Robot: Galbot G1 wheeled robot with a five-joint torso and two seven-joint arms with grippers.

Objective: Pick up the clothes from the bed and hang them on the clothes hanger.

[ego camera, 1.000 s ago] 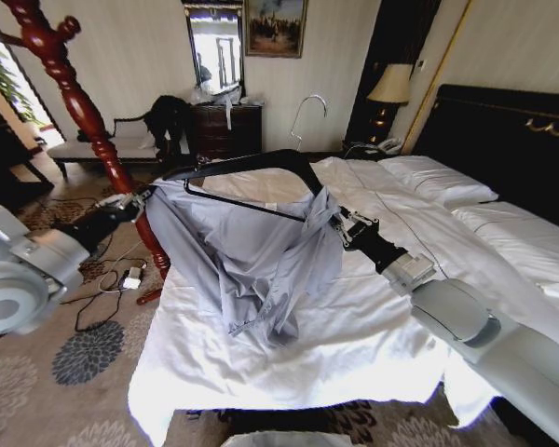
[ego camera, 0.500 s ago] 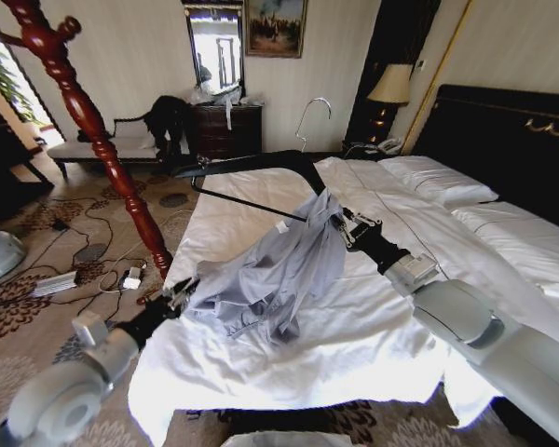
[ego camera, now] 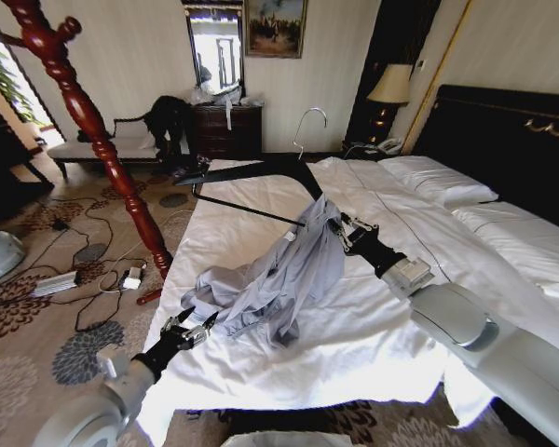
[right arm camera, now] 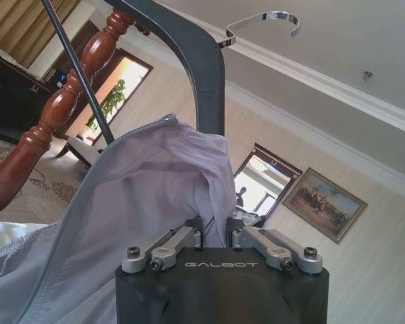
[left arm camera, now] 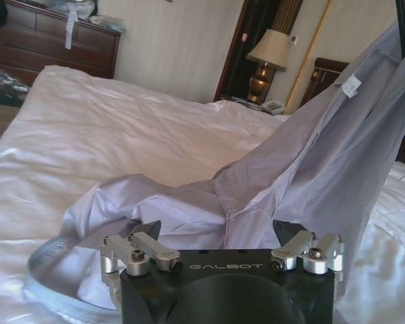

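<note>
Grey-blue shirt [ego camera: 279,270] hangs by one shoulder from the end of the hanger [ego camera: 261,170] nearest the right gripper [ego camera: 338,230]; the rest of the cloth trails down and lies crumpled on the white sheet of the bed [ego camera: 373,326]. Right gripper is held above the bed, fingers closed on that end of the hanger with shirt cloth bunched against them; in the right wrist view the linkages [right arm camera: 189,239] sit drawn together at the black arm of the hanger [right arm camera: 202,67], silver hook [right arm camera: 263,23] above. Hanger is tilted, its far end out toward the red wooden post [ego camera: 84,121], clear of the mattress. Left gripper [ego camera: 188,329] sits low at the bed's near left edge, just beside the shirt's lower fold. In the left wrist view its fingers [left arm camera: 145,233] stand spread wide, holding nothing, with the shirt [left arm camera: 310,169] lying just beyond them.
</note>
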